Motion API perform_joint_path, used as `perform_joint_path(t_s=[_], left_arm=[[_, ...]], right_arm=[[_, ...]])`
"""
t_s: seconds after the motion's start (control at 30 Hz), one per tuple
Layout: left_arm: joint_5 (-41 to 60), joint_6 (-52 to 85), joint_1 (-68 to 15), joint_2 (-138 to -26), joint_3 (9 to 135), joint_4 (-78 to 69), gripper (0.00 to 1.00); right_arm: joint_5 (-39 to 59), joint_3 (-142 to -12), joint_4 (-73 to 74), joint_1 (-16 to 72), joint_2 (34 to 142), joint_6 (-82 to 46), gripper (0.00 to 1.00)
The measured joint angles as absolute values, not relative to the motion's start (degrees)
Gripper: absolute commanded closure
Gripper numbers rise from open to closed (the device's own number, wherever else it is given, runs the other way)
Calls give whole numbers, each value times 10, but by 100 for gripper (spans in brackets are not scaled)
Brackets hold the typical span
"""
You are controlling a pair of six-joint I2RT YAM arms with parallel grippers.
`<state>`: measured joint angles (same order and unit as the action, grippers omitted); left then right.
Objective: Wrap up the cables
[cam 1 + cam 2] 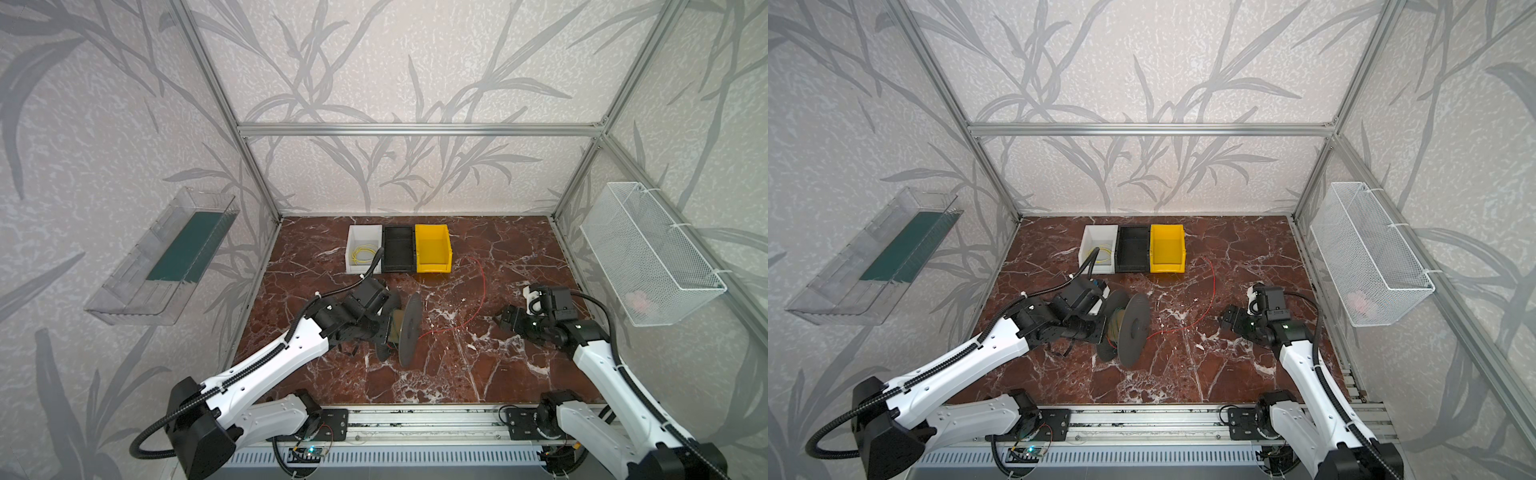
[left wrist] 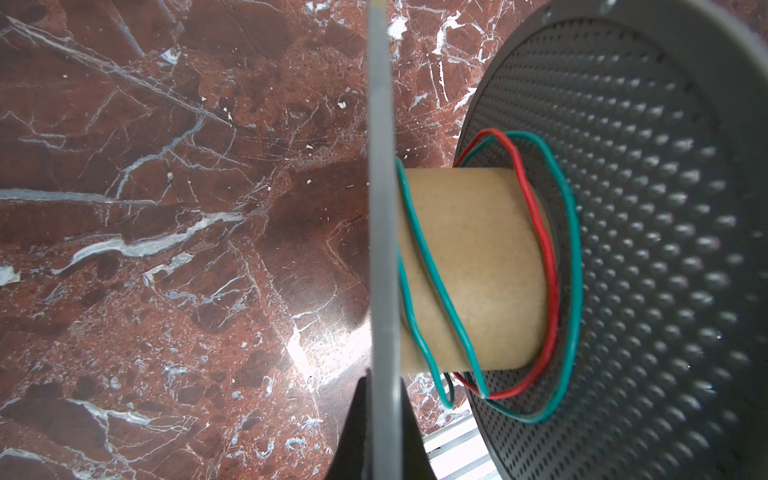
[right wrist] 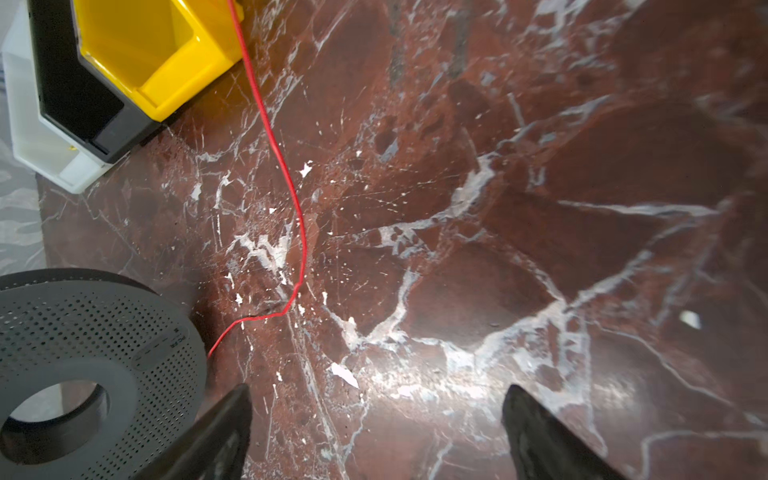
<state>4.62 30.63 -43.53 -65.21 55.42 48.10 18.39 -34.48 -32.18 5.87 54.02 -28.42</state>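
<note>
Two jaws: my left gripper [image 2: 383,424] clamped spool [image 1: 410,328] flange; right gripper [image 3: 376,432] gaped empty. Slack red cable [image 3: 296,195] could have sprung off core [image 2: 469,266]: loops sat loose.

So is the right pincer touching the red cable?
Apart. The right wrist view shows bare marble between the open right pincer and the red cable.

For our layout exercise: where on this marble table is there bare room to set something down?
Free: the front strip between the spool and the rail; the back right corner beyond the yellow bin and red cable. Crowded: mid-table around spool, cable and right fingers.
</note>
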Motion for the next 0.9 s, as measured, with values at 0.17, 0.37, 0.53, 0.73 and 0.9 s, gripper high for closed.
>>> perform_joint_path(t_s=[0.17, 0.37, 0.53, 0.73, 0.9], left_arm=[[47, 307, -435, -650, 553, 481, 100], [54, 311, -436, -649, 552, 481, 100], [59, 313, -438, -645, 551, 486, 100], [59, 315, -439, -641, 550, 491, 100], [59, 315, -439, -640, 550, 493, 100]], right_arm=[[226, -363, -249, 59, 599, -260, 9], [209, -400, -190, 59, 679, -227, 11], [200, -451, -149, 59, 781, -217, 24], [211, -516, -107, 59, 893, -215, 63], [218, -528, -101, 59, 915, -216, 81]])
